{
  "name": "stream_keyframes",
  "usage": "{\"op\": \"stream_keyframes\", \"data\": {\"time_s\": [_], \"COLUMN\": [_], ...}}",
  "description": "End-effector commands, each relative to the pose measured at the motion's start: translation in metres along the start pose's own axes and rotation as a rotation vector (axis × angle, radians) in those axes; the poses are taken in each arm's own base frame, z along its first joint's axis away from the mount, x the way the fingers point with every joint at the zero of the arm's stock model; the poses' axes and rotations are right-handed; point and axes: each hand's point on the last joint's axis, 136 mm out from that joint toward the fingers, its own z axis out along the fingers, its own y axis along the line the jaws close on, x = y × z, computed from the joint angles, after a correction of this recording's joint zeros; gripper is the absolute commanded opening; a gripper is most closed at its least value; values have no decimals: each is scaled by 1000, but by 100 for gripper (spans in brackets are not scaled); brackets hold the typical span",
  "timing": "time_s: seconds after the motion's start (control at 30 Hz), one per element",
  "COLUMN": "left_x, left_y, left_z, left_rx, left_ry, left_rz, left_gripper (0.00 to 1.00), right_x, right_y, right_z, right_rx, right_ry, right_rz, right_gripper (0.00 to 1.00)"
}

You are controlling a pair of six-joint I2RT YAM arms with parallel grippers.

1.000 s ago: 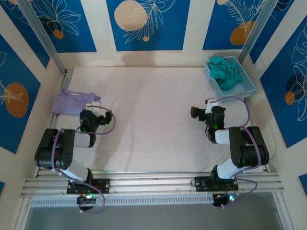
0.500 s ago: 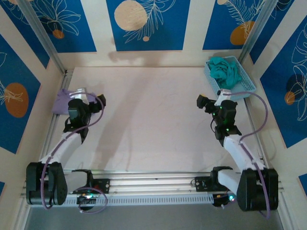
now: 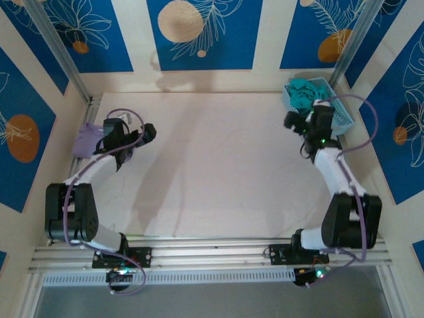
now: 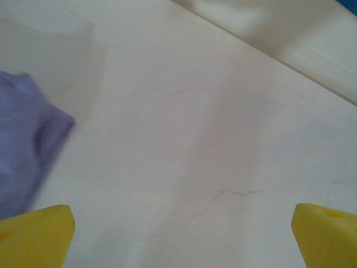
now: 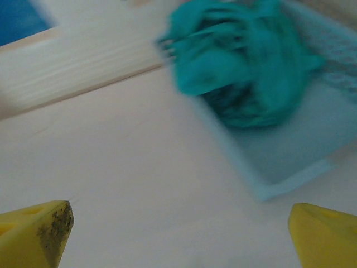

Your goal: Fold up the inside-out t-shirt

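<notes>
**Desk:** Where is the shirt?

**Operator:** At the far right corner of the table [image 3: 212, 165]. I see the teal shirt [image 3: 305, 93] bunched in a pale blue basket [image 3: 342, 118], with part of it hanging over the far-left rim.

**Desk:** And the right gripper?

**Operator:** My right gripper [image 3: 292, 120] is just beside the basket's left side, its jaws spread wide with nothing between them. On its wrist camera the yellow fingertips [image 5: 39, 229] frame pale tabletop. The basket and shirt are just ahead, blurred.

**Desk:** The left?

**Operator:** My left gripper [image 3: 148, 130] is across the table near the left edge, also wide open and holding nothing. A lavender garment [image 3: 86, 140] lies just beside it, partly under the arm. The two grippers are well apart, with pale tabletop between them.
</notes>
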Motion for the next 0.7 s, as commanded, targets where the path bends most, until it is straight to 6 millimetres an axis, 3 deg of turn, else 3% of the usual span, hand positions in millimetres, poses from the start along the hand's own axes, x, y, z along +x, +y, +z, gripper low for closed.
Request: {"op": "stream_keyframes", "data": {"time_s": [0.0,0.07,0.33,0.4,0.57,0.67], "left_x": [6,12,22,23,25,26], "left_y": [-39,-49,-59,-62,-68,-70], "left_z": [10,14,16,14,10,7], "left_rx": [144,167,197,211,235,242], "left_ry": [55,80,108,108,116,115], "left_rz": [-4,15,30,32,33,41], "left_gripper": [100,100,100,100,100,100], "right_x": [-2,-8,-23,-29,-19,-17], "right_y": [-48,-64,-68,-60,-48,-42], "right_z": [34,59,145,165,210,232], "right_rx": [133,155,116,71,29,17], "right_ry": [105,142,234,237,296,290], "right_rz": [129,177,282,299,349,332], "right_gripper": [99,98,95,95,93,86]}}
